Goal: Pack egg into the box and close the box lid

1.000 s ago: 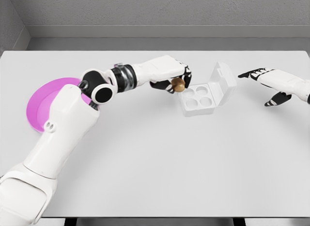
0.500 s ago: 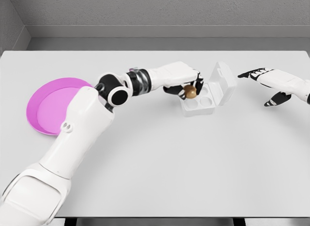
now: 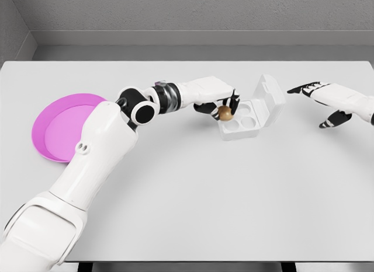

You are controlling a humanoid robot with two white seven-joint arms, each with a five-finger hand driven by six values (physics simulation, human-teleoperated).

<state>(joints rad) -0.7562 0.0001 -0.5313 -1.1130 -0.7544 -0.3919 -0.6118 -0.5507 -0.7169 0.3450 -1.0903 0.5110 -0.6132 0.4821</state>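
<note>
Holding the egg (image 3: pixel 225 113), your left hand (image 3: pixel 220 106) sits at the box (image 3: pixel 239 121)'s far-left cup; egg over that cup, slightly to its left. Lid (image 3: pixel 270 97) stands upright, nearer your right hand (image 3: pixel 327 103), which hangs with fingers spread, empty, over the tabletop (image 3: pixel 234 196).

Left arm extends from lower left across the centre, elbow bent, forearm level; left hand (image 3: pixel 217 104) has its dark fingers curled in a grasp. Right arm enters at the right edge; right hand (image 3: pixel 320 97) hovers, fingers spread and relaxed.
</note>
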